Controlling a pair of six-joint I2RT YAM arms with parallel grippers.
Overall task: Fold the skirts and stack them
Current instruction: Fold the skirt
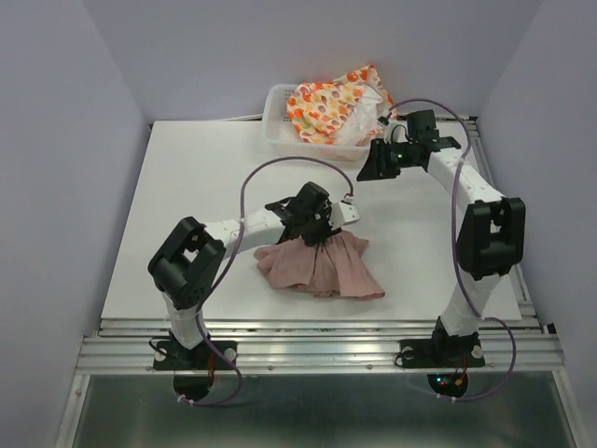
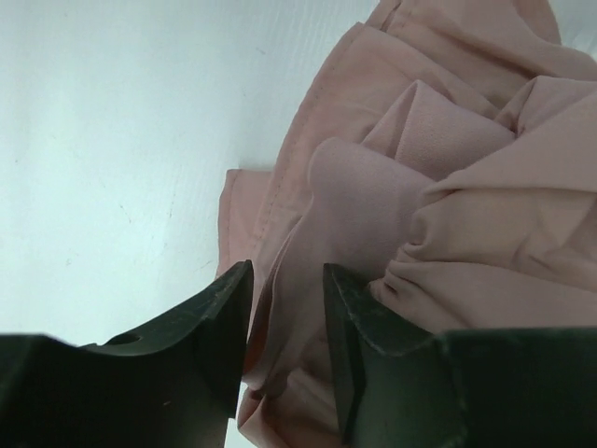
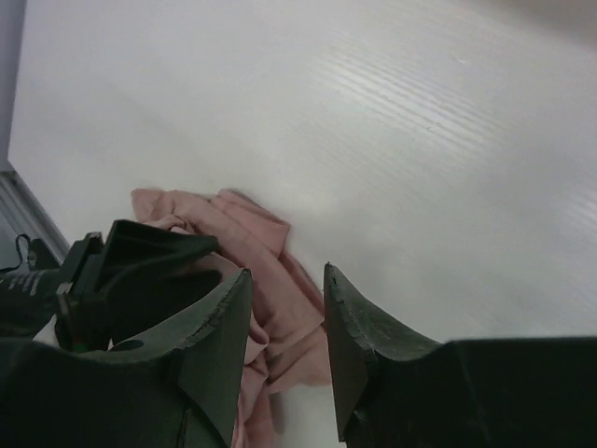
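The dusty pink skirt (image 1: 322,268) lies crumpled on the white table (image 1: 201,177), near the front middle. My left gripper (image 1: 325,233) is down on its far edge. In the left wrist view its jaws (image 2: 287,271) stand apart, with a loose fold of the pink skirt (image 2: 448,187) between them and not pinched. The printed cream skirt (image 1: 328,105) is heaped in the basket at the back. My right gripper (image 1: 367,172) hangs open in the air just in front of the basket. Its wrist view shows nothing between the right gripper (image 3: 287,273) jaws, and the pink skirt (image 3: 270,247) far below.
A white mesh basket (image 1: 273,121) stands at the table's far edge, right of centre. Grey walls close in the left, back and right. A metal rail (image 1: 317,341) runs along the near edge, where both arm bases sit.
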